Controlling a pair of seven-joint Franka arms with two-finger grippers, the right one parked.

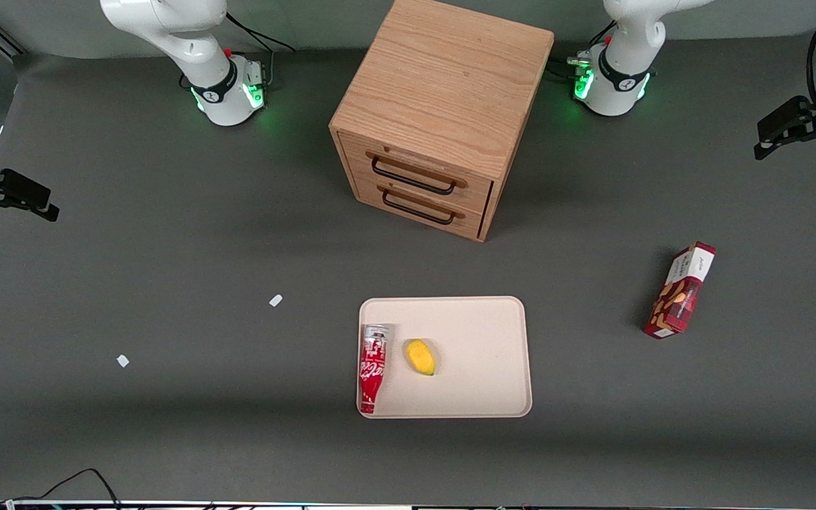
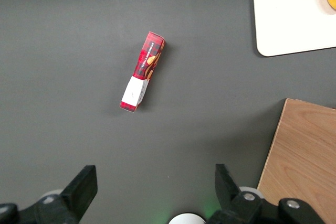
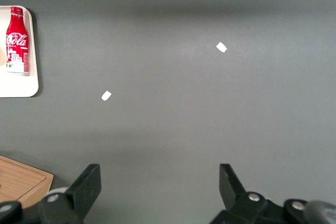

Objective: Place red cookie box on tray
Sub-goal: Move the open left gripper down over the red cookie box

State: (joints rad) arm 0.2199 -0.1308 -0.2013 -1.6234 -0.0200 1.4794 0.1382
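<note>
The red cookie box (image 1: pixel 681 289) lies on the grey table toward the working arm's end, well apart from the tray. It has tan cookie pictures and a white end panel. It also shows in the left wrist view (image 2: pixel 143 71). The beige tray (image 1: pixel 479 340) lies nearer the front camera than the cabinet; a corner of it shows in the left wrist view (image 2: pixel 294 14). My gripper (image 2: pixel 155 184) is open and empty, high above the table, with the box well clear of its fingers. The gripper is at the right edge of the front view.
A red-and-white soda bottle (image 1: pixel 372 368) and a yellow fruit (image 1: pixel 421 356) lie on the tray. A wooden two-drawer cabinet (image 1: pixel 436 120) stands between the arm bases. Two white scraps (image 1: pixel 275 300) (image 1: pixel 122 360) lie toward the parked arm's end.
</note>
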